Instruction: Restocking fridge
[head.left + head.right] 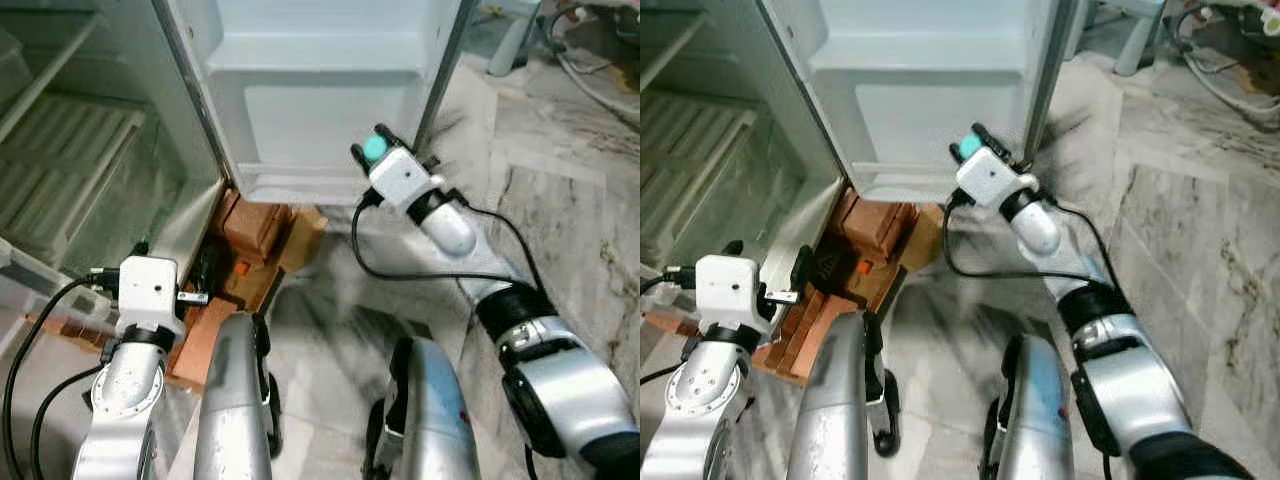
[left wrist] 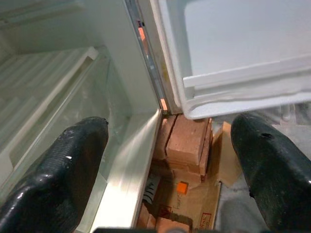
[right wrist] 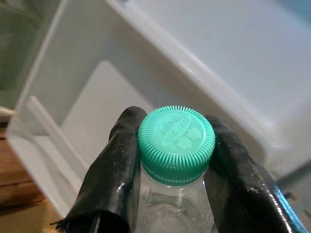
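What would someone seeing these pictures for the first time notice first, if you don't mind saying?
The clear bottle with a green cap stands out, pinched in the right gripper close to the lowest shelf of the open fridge door. Next come the bricks and cardboard on the floor under the fridge by the door's hinge side. The left gripper hangs open and empty near the fridge's lower compartment.
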Controlling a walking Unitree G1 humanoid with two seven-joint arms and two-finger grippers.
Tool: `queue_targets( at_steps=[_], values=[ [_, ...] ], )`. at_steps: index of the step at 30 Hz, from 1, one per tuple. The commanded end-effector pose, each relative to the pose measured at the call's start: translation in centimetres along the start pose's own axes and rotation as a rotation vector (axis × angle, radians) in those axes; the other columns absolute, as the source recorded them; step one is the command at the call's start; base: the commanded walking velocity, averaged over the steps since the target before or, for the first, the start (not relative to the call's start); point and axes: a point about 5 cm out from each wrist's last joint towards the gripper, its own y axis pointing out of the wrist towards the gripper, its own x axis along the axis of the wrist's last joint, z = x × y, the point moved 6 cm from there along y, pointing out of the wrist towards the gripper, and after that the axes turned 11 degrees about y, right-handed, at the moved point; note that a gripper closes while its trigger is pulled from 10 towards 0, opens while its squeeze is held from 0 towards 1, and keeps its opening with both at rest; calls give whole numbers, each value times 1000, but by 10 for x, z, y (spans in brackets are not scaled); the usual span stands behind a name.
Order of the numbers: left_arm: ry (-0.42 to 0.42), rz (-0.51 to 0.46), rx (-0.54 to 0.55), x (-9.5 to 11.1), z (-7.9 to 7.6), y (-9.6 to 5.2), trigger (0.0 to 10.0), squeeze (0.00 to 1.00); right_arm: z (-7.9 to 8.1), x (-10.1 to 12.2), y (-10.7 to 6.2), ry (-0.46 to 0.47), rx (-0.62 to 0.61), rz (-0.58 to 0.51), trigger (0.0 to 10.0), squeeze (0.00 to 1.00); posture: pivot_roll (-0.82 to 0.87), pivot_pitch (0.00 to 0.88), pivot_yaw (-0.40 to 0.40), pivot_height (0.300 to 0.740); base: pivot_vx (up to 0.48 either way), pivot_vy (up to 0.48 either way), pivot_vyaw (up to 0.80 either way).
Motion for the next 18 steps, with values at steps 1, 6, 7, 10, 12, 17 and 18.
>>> queue_targets(
  at_steps=[1, 6, 7, 10, 12, 17, 18],
  values=[
    [8, 2, 0, 1, 2, -3, 10000, 0, 0, 10, 4, -17, 3, -43, 10000, 0, 247, 266, 29, 570, 0, 0, 0],
    [10, 10, -9, 0, 0, -4, 10000, 0, -2, 5, 3, -28, -12, -34, 10000, 0, 253, 274, 36, 570, 0, 0, 0],
    [11, 12, -9, 0, 0, -4, 10000, 0, -2, 5, 4, -25, -13, -36, 10000, 0, 254, 273, 36, 570, 0, 0, 0],
    [9, 15, -6, 1, 0, -4, 10000, 0, 2, 7, 2, 16, -18, -57, 10000, 0, 253, 265, 33, 570, 0, 0, 0],
    [3, 17, -4, 2, 0, -3, 10000, 0, 3, 7, -1, 55, -26, -66, 10000, 0, 247, 259, 30, 570, 0, 0, 0],
    [-24, -7, -35, 7, -7, 0, 10000, 0, 6, 6, -12, 220, -75, -90, 10000, 0, 228, 238, 25, 570, 0, 0, 0],
    [-31, -19, -46, 9, -9, 2, 10000, 0, 8, 6, -14, 239, -75, -92, 10000, 0, 211, 224, 23, 570, 0, 0, 0]
  ],
)
